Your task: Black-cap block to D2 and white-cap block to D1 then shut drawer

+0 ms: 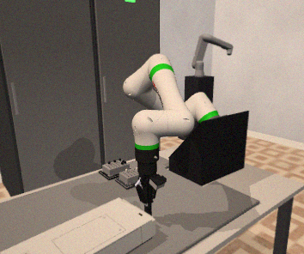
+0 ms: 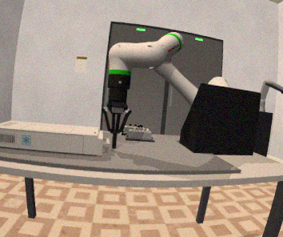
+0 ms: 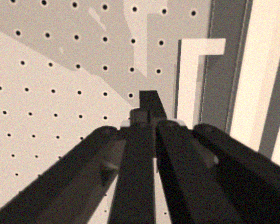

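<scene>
The cooler COLD [image 1: 82,223] [image 2: 44,138] is a long pale box at the left. Its drawer front is close to the body; whether a slight gap remains I cannot tell. A small mark on its top looks dark, not lit. The pale drawer handle [image 3: 187,85] stands out from the front. My gripper [image 1: 148,210] [image 2: 114,146] [image 3: 147,104] is shut and empty, pointing down low over the deck, just beside the handle. The black-capped block [image 1: 116,168] sits on the farther slot, D2. The other block [image 1: 128,176], with pale caps, sits on D1, partly behind my gripper. Tube seating is too small to tell.
A tall black slanted housing [image 1: 221,150] [image 2: 224,124] stands on the table's right part, near the arm's base. Dark cabinets [image 1: 51,86] stand behind the table. A second small grey arm [image 1: 199,56] [image 2: 265,94] stands on a black pedestal farther back.
</scene>
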Robot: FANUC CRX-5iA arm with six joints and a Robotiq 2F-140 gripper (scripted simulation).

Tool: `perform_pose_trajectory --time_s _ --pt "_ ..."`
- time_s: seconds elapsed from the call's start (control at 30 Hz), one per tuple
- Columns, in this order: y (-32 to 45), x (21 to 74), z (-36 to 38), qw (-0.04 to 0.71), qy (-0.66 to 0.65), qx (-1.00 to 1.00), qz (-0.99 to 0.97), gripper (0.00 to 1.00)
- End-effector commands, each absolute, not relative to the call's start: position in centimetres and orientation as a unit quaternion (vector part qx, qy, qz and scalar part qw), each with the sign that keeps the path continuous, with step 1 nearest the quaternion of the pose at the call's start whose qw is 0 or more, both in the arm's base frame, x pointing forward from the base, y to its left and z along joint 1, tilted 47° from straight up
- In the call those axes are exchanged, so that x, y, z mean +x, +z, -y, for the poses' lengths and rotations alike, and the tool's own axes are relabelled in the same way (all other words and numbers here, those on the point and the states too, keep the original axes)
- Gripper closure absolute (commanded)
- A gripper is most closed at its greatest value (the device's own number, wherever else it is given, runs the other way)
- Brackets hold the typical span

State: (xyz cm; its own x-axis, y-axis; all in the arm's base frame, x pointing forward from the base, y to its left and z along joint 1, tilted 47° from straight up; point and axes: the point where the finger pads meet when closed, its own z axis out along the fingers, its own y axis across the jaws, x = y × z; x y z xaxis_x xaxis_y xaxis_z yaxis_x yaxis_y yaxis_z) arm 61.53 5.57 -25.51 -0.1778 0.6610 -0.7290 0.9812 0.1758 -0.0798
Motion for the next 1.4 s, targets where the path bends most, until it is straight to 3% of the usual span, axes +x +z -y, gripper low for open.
perform_pose_trajectory --time_s 0.0,1.37 --pt "-25.4 61.3 -5.7 0.283 -0.283 0.576 -0.713 0.9" --pt "-24.7 58.5 -5.7 0.283 -0.283 0.576 -0.713 0.9"
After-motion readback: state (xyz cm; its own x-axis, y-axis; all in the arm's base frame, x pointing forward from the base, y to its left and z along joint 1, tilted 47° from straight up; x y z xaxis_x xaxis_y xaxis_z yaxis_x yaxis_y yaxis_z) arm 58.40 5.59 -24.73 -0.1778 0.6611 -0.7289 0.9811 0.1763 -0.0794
